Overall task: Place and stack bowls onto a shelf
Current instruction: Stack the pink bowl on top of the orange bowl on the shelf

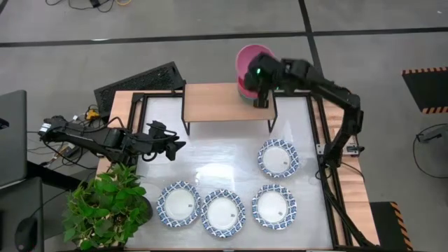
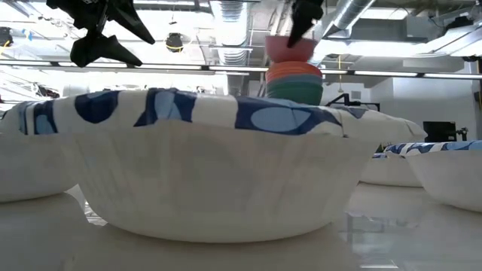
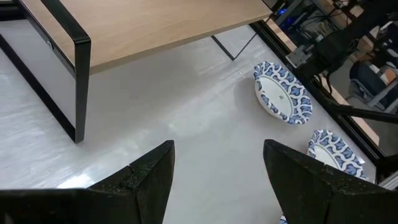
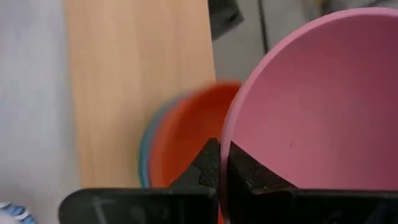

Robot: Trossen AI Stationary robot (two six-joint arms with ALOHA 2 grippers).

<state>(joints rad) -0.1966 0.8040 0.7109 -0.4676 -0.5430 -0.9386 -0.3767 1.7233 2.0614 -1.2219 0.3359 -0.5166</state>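
Observation:
The red-pink bowl [image 1: 250,61] is in my right gripper [image 4: 222,160], above the far right end of the wooden shelf [image 1: 224,102]. Just beneath it a stack of bowls, an orange one nested in blue and green ones, stands on the shelf top; the low view shows it as orange and green bands [image 2: 295,81] under the pink bowl [image 2: 290,49]. Several blue-rimmed white bowls rest on the table: one [image 1: 278,157] to the right and three [image 1: 223,212] along the near edge. My left gripper [image 3: 217,180] is open above the table, left of the shelf. My right gripper pinches the pink bowl's rim [image 4: 225,134] on its near side, one finger inside the bowl and one outside. The fingers come from above, pointing down. The bowl is lifted and tilted over the orange bowl; whether the two bowls touch, I cannot tell.
A potted plant [image 1: 105,206] fills the near left corner. A black perforated panel [image 1: 140,80] lies beyond the far left corner and a laptop [image 1: 12,136] stands left of the table. The shelf's black legs [image 3: 81,87] stand near my left gripper. The table middle [image 1: 224,164] is bare.

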